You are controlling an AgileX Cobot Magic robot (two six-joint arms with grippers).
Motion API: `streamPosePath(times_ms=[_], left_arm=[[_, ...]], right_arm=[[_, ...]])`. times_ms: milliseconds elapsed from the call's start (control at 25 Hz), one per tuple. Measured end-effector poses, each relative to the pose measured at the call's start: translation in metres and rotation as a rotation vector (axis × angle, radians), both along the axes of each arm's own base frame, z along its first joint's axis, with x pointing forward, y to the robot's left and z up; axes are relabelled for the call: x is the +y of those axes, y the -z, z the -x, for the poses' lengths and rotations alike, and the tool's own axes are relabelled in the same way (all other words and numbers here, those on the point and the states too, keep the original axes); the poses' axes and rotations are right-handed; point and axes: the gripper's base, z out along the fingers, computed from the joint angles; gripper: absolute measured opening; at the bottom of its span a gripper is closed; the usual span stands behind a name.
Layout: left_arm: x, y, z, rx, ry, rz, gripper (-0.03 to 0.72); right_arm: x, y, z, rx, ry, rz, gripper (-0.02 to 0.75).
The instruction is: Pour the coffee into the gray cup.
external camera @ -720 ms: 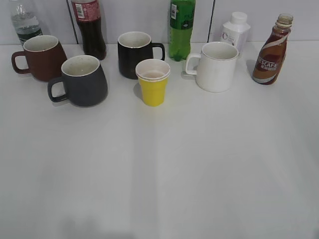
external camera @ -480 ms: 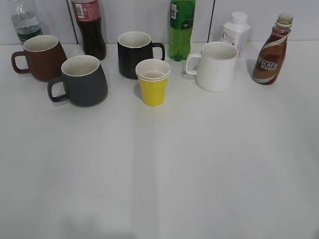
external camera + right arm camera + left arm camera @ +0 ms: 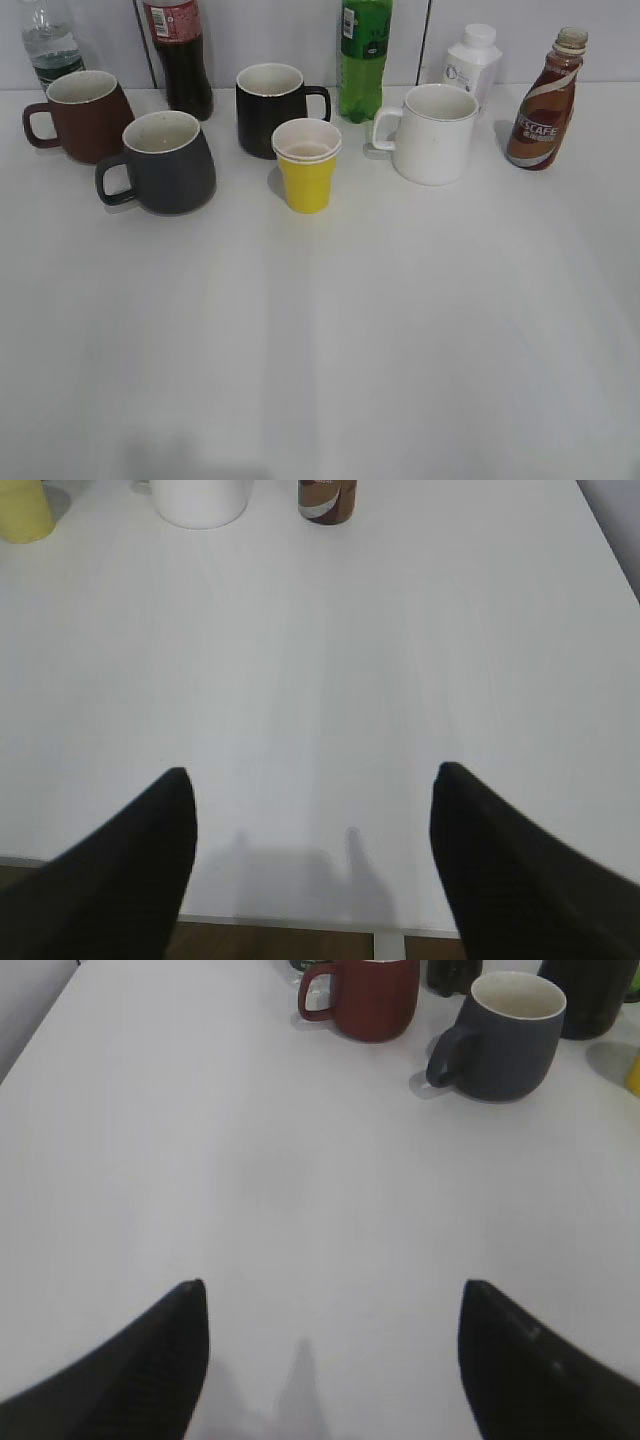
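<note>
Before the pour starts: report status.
Left claw and right claw open, empty. Coffee bottle uncapped, far right. Gray cup far left; yellow cup, white mug between.

Upright coffee (image 3: 544, 105) far from gray cup (image 3: 168, 162)

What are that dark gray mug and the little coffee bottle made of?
The gray cup looks like matte-glazed ceramic: dull outside, speckled off-white inside. The coffee bottle is see-through with a printed wrap label; probably plastic, though it might be glass.
</note>
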Motion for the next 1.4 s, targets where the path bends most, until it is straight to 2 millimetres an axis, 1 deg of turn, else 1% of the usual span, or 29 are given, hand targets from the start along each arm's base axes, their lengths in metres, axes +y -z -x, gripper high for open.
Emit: streamPosePath(times_ms=[440, 520, 760, 960, 1120, 1400], left_arm=[[0.0, -0.001, 0.0, -0.01, 0.0, 0.0, 0.578], [0.0, -0.008, 0.001, -0.052, 0.0, 0.0, 0.577], [0.0, -0.029, -0.003, -0.265, 0.002, -0.001, 0.574], [0.0, -0.046, -0.018, -0.393, 0.003, -0.002, 0.573], [0.0, -0.058, -0.036, -0.463, 0.004, -0.003, 0.571], [-0.001, -0.07, -0.082, -0.508, 0.007, -0.003, 0.565]], right_arm=[[0.0, 0.0, 0.0, 0.0, 0.0, 0.0, 0.571], [0.0, 0.0, 0.0, 0.0, 0.0, 0.0, 0.571], [0.0, 0.0, 0.0, 0.0, 0.0, 0.0, 0.571], [0.0, 0.0, 0.0, 0.0, 0.0, 0.0, 0.571], [0.0, 0.0, 0.0, 0.0, 0.0, 0.0, 0.571], [0.0, 0.0, 0.0, 0.0, 0.0, 0.0, 0.571]])
